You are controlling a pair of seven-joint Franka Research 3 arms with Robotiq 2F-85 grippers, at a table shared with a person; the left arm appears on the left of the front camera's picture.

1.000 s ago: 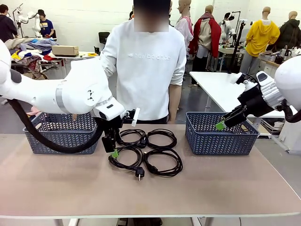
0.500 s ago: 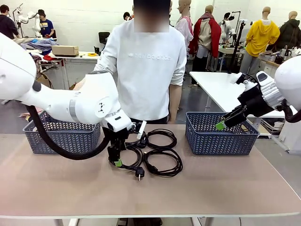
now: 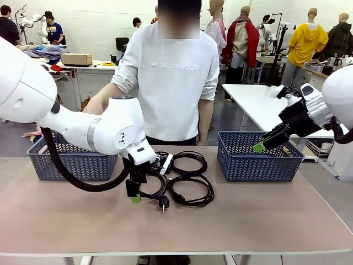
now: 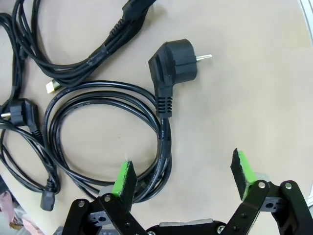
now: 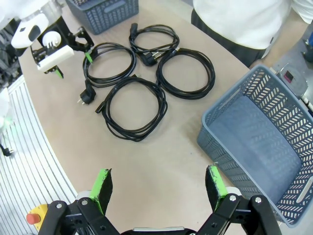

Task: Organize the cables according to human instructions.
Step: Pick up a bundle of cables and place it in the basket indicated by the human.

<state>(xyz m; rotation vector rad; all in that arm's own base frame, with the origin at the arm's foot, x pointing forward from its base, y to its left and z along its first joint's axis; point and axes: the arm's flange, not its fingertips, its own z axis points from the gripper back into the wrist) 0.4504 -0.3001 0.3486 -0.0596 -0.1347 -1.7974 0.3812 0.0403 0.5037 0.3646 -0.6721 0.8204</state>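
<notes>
Front view: left pincer (image 3: 135,195) lower

Left gripper (image 4: 183,171) finger covers the bottom arc of the cable coil (image 4: 164,142) at its tip. Other cables (image 4: 100,53) past it run off-frame.

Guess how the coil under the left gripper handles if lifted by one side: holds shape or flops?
Probably flops: the coil is thin loose loops, and I see no tie on the part showing, so it may sag or unwind. The chunky plug likely dangles and swings. Looks light; the open left gripper straddling some strands should hold it.
</notes>
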